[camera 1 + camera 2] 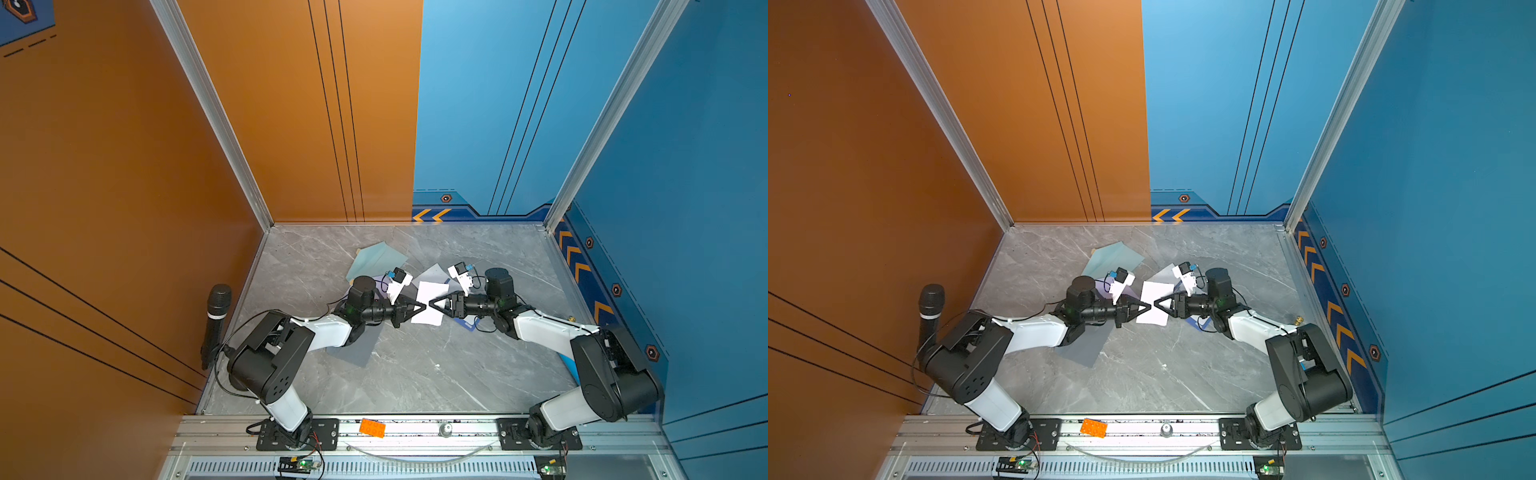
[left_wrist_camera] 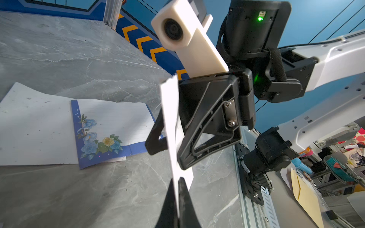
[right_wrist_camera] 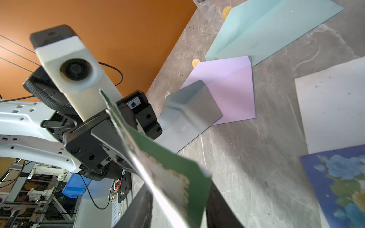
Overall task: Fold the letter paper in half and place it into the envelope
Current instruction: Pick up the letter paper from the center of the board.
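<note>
Left gripper (image 1: 423, 306) pinched the white, green-backed letter sheet (image 1: 434, 291) by one edge. Right gripper (image 1: 432, 302), facing it, straddled the opposite edge; grip unclear.

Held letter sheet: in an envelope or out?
Out. The sheet hangs above the table, pinched in the left gripper; the teal envelope and purple envelope lie flat, apart from it.

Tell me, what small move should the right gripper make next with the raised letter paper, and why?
Probably close the right gripper onto the letter paper. Its jaws straddle the sheet's edge with a visible gap, while the left gripper is shut on the opposite edge, holding it up.
</note>
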Controlling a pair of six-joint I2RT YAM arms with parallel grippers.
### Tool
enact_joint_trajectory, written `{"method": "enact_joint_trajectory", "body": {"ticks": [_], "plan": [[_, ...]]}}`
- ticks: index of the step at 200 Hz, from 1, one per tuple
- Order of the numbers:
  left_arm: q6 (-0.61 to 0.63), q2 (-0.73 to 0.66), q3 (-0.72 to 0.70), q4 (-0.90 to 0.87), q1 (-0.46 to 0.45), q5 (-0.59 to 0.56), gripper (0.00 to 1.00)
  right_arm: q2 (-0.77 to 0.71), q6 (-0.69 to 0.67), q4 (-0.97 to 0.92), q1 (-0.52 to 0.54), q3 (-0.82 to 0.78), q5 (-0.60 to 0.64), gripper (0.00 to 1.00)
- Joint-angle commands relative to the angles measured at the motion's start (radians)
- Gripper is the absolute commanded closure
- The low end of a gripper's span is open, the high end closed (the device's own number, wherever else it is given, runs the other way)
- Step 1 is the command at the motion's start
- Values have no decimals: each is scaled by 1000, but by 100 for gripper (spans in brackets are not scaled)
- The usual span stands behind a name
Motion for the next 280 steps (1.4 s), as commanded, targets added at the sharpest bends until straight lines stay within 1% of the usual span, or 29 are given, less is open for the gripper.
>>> {"method": "enact_joint_trajectory", "body": {"ticks": [1, 34, 81, 95, 99, 104, 109, 113, 128, 139, 157, 172, 187, 192, 219, 235, 244, 252, 260, 270, 280], "plan": [[-27, 15, -28, 97, 15, -22, 99, -7, 8, 27, 10, 16, -22, 66], [-57, 35, -37, 143, 23, -15, 99, -16, 11, 29, 13, 12, -26, 77], [-60, 28, -54, 156, 26, -28, 96, -35, 15, 29, 14, 14, -36, 85], [-62, 24, -57, 155, 26, -26, 96, -39, 16, 29, 16, 16, -43, 90], [-62, 21, -59, 155, 26, -26, 94, -40, 17, 30, 16, 17, -43, 92], [-62, 20, -60, 157, 26, -28, 89, -39, 18, 32, 17, 16, -46, 95], [-58, 16, -65, 155, 26, -35, 80, -41, 18, 33, 18, 17, -47, 98], [-54, 12, -71, 155, 26, -45, 75, -41, 18, 31, 20, 17, -48, 100], [-38, -12, -98, 155, 26, -85, 64, -51, 13, 23, 22, 16, -40, 100], [-31, -39, -124, 155, 28, -117, 62, -62, -1, 2, 25, 16, -28, 100], [-32, -82, -142, 127, 35, -128, 59, -83, -46, -72, 28, 33, -6, 100], [-23, -129, -144, 28, 40, -173, 59, -100, -91, -142, 32, 50, 30, 100], [-5, -207, -148, -125, 44, -269, 59, -120, -145, -227, 38, 75, 75, 100], [4, -242, -147, -185, 45, -309, 59, -128, -176, -296, 41, 93, 106, 100], [49, -477, -126, -608, 43, -642, 59, -152, -385, -631, 97, 214, 300, 100], [27, -599, -82, -898, 48, -876, 59, -154, -453, -730, 129, 264, 391, 100], [-1, -651, -57, -1052, 58, -978, 57, -153, -472, -759, 139, 284, 425, 100], [-21, -685, -43, -1149, 77, -1022, 56, -151, -479, -774, 144, 297, 445, 100], [-50, -706, -32, -1240, 103, -1042, 56, -150, -481, -779, 146, 307, 452, 100], [-76, -716, -29, -1315, 142, -1031, 56, -148, -482, -777, 148, 314, 452, 100], [-92, -719, -50, -1341, 180, -1009, 55, -145, -483, -773, 153, 319, 451, 100]]}}
